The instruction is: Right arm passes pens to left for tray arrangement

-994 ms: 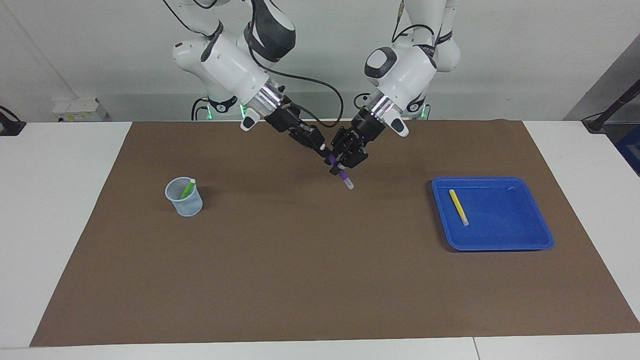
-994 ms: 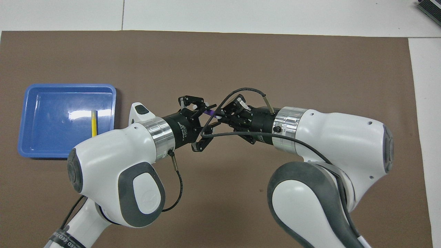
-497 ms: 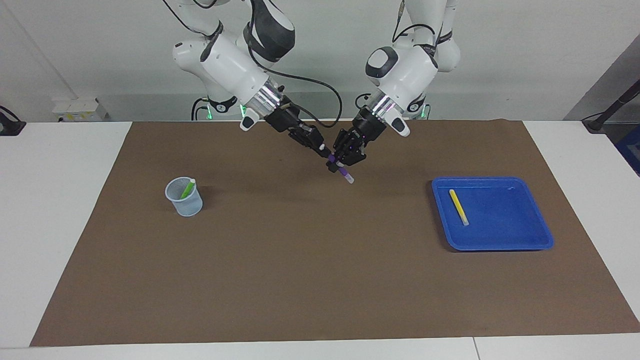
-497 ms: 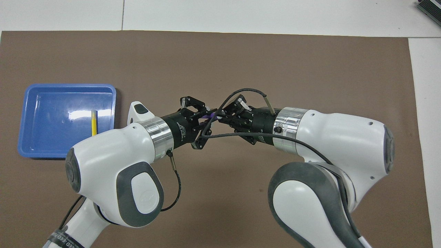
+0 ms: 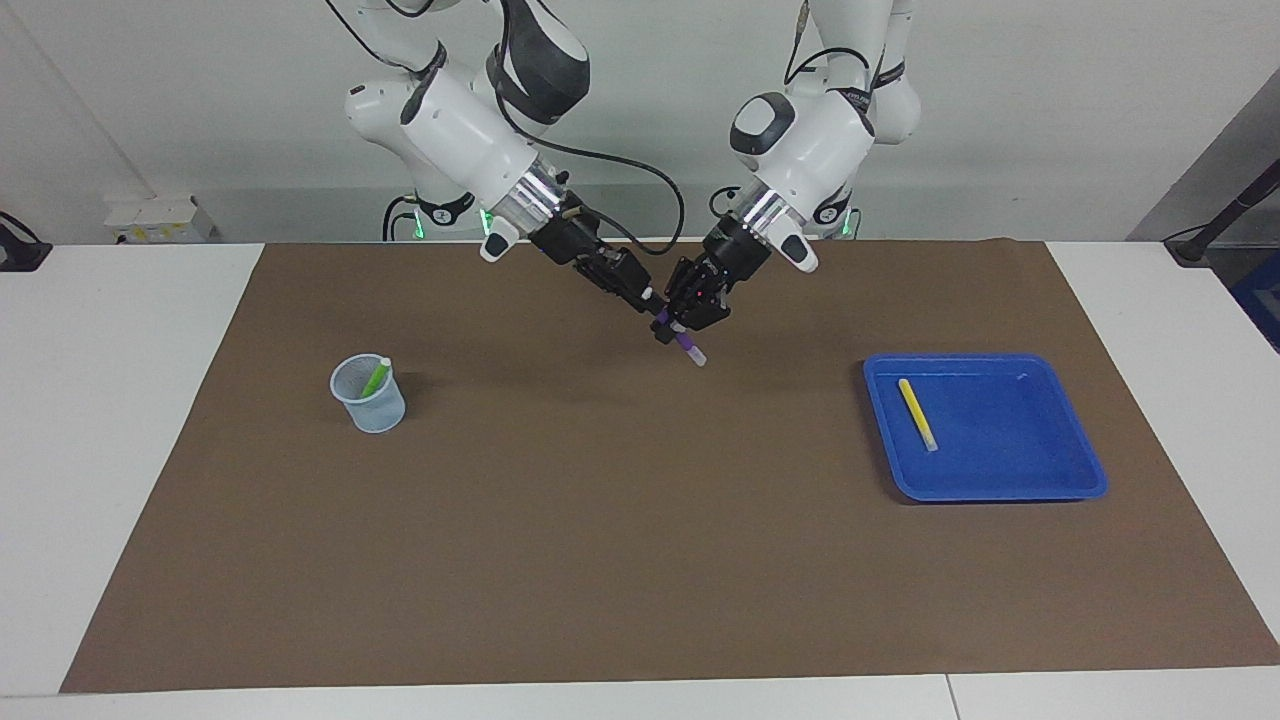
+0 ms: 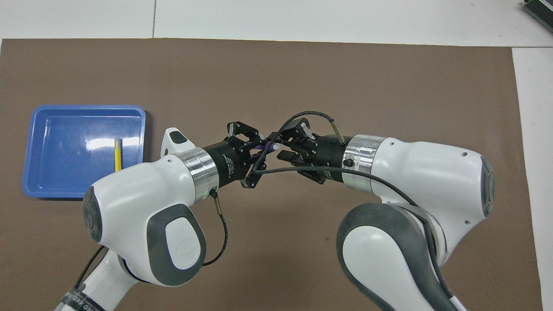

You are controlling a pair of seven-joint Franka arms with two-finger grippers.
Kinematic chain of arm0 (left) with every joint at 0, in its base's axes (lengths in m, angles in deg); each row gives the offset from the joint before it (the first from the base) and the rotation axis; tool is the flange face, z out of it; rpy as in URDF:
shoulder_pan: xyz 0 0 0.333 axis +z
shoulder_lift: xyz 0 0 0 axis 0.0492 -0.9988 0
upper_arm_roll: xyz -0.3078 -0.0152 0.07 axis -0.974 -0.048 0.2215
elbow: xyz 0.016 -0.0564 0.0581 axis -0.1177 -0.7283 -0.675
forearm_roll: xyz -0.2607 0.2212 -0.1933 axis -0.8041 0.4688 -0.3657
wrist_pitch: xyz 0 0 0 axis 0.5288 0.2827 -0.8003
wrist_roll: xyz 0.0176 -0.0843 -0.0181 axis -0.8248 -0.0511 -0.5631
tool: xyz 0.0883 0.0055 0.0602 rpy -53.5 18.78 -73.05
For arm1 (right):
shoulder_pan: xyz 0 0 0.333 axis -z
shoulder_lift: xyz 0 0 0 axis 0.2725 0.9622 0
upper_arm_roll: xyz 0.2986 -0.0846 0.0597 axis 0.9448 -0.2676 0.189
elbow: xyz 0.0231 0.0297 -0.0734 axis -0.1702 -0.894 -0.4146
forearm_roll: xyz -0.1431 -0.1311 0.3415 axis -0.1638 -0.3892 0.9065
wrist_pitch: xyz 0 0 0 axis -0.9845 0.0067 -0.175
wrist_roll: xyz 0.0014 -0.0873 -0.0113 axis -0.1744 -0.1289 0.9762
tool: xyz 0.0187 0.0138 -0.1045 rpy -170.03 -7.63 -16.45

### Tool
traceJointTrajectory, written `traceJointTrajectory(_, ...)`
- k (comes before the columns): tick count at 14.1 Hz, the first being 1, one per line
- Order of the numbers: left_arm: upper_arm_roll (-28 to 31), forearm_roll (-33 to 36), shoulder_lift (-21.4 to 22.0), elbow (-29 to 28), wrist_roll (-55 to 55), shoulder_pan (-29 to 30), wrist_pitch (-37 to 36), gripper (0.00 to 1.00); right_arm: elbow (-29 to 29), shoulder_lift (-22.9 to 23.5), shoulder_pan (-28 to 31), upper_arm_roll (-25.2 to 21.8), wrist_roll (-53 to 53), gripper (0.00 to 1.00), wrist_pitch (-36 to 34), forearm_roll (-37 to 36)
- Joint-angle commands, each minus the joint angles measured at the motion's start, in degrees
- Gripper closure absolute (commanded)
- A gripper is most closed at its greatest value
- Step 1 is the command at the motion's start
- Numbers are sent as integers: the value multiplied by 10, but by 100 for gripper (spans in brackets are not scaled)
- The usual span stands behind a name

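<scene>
Left gripper point(image 5: 672, 328) pinches purple pen point(image 5: 688, 347) above mat point(image 5: 600, 520); right gripper point(image 5: 650, 296) beside it, finger state unclear. Yellow pen point(image 5: 917, 414) in tray point(image 5: 1060, 480); green pen point(image 5: 375, 378) in cup point(image 5: 372, 408).
</scene>
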State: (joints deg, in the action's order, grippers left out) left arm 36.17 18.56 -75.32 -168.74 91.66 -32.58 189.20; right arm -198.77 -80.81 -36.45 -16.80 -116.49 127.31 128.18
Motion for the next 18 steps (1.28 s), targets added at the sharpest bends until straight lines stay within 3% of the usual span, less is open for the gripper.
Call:
traceJointTrajectory(1, 7, -13, 15, -8, -23, -1, -19, 100, -7, -11, 7, 0, -1, 0, -13, -14)
traceJointTrajectory(4, 9, -12, 28, -25, -131, 19, -71, 100, -4, -12, 30, -2, 22, 0, -79, -128)
traceJointTrajectory(7, 10, 13, 51, -33, -278, 96, -222, 100, -4, -20, 66, -2, 110, 0, -171, -209)
traceJointTrajectory(9, 10, 110, 52, -26, -305, 137, -298, 100, -4, -27, 95, -2, 171, 0, -233, -253)
traceJointTrajectory(11, 11, 156, 58, -26, -366, 156, -349, 100, -9, -36, 118, -2, 227, 0, -277, -340)
traceJointTrajectory(15, 12, 292, 59, -3, -482, 204, -451, 100, -60, -51, 191, -1, 468, 0, -300, -466)
traceJointTrajectory(16, 12, 322, 56, 9, -524, 223, -480, 100, -75, -52, 204, -2, 509, 10, -296, -491)
traceJointTrajectory(18, 12, 384, 53, 25, -605, 258, -523, 100, -93, -46, 227, -1, 528, 19, -286, -518)
